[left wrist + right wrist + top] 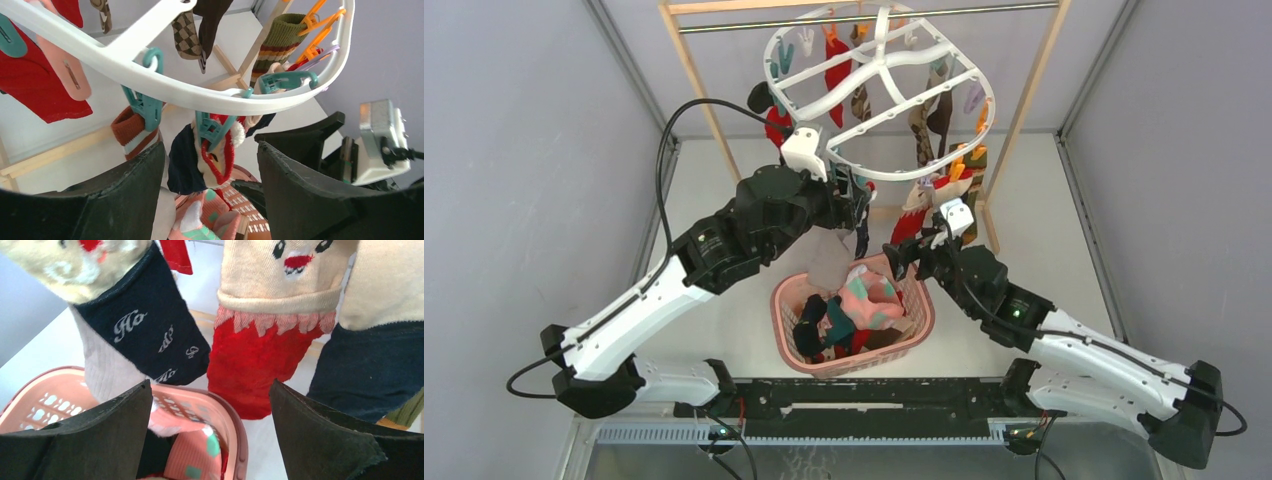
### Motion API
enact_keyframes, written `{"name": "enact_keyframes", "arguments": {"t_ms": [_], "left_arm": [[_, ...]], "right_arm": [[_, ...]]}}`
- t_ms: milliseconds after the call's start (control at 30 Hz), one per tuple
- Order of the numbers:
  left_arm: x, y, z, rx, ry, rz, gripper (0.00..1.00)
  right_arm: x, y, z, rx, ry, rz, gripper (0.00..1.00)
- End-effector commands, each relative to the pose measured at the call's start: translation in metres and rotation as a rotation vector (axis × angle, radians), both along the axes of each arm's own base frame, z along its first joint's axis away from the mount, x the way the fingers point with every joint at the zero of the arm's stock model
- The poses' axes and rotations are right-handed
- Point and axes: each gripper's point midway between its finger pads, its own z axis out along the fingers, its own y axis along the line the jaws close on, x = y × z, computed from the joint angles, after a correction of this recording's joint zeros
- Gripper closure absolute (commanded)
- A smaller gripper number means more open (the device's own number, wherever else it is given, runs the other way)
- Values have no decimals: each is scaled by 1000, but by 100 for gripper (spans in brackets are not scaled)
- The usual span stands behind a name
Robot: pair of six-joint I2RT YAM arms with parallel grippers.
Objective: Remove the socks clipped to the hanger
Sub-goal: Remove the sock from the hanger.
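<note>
From above, the hanger (882, 62) hangs at twelve o'clock from a wooden-framed rail (692, 72). The socks (837, 72) are clipped around its white rim. A pink basket (854, 367) stands on the desk (1044, 220) below the frame, with several loose socks lying in it. The left hand (854, 205) is raised under the frame's seven o'clock edge. The right hand (911, 252) is under its five o'clock edge.

In the left wrist view, the left hand (210, 150) is released, with its black fingers spread and nothing clamped between them. Just beyond the gap, a teal clip (212, 127) on the hanger rim (165, 82) pinches a navy sock (182, 160). At nine o'clock a rust-cuffed striped sock (131, 131) hangs from another teal clip.

In the right wrist view, the right hand (210, 385) is also released, its fingers wide apart and touching no fabric. A red sock with a cream cuff (250, 365) hangs at twelve o'clock beyond the gap. A navy "Ho" sock (145, 335) hangs at eleven o'clock. The basket rim (40, 400) shows at seven o'clock.
</note>
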Motion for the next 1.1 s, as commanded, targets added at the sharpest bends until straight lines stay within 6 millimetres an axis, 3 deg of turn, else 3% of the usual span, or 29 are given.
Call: {"name": "enact_keyframes", "arguments": {"t_ms": [0, 367, 633, 700, 833, 867, 1067], "left_arm": [[0, 9, 13, -31, -41, 5, 28], [2, 16, 11, -37, -41, 17, 28], [0, 22, 9, -39, -40, 19, 28], [-4, 26, 9, -41, -40, 13, 28], [-13, 39, 8, -47, -41, 12, 29], [-17, 43, 8, -50, -44, 13, 29], [-29, 62, 6, -69, -50, 18, 29]], "right_arm": [[17, 10, 16, 119, -30, 22, 7], [43, 6, -30, 165, 14, 2, 3], [65, -1, -59, 195, 5, -50, 7], [72, -4, -62, 203, 0, -69, 15], [78, -13, -56, 212, -21, -89, 49], [78, -15, -52, 213, -28, -93, 60], [66, -28, -34, 203, -69, -96, 96]]}}
